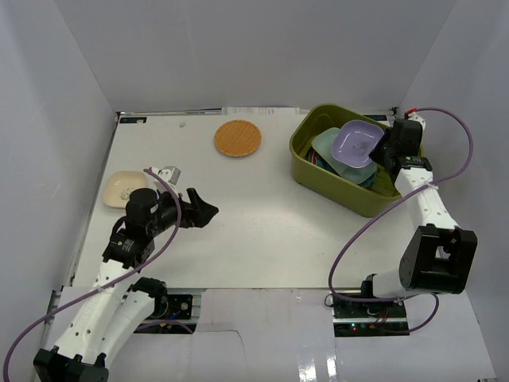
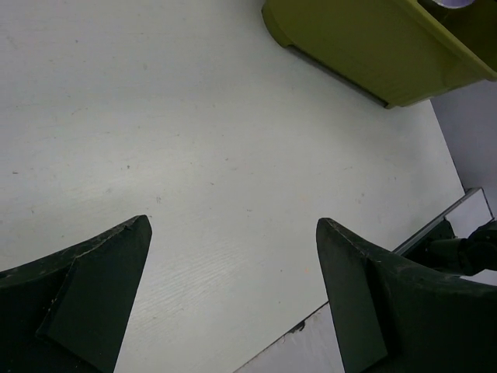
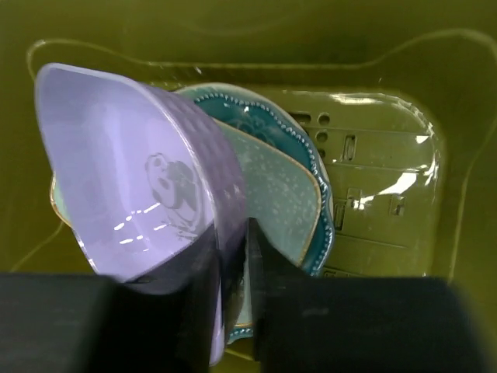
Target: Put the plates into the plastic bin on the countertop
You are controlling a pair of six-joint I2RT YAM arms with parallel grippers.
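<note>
The olive-green plastic bin [image 1: 318, 171] stands at the far right of the white countertop [image 1: 262, 215]. My right gripper [image 1: 383, 153] is shut on the rim of the lavender square plate [image 1: 356, 145] and holds it tilted inside the bin. In the right wrist view the lavender plate [image 3: 132, 171] lies over a mint plate [image 3: 283, 194] and a teal scalloped plate [image 3: 311, 151]. An orange round plate [image 1: 237, 138] lies at the far middle. A cream square plate [image 1: 125, 189] lies at the left. My left gripper [image 1: 205, 212] is open and empty above the countertop.
The small grey-white camera on my left wrist shows beside the cream plate. White walls enclose the countertop on three sides. The bin's outer wall [image 2: 365, 47] shows at the top of the left wrist view. The table's near edge [image 2: 311, 318] shows at the lower right of the left wrist view.
</note>
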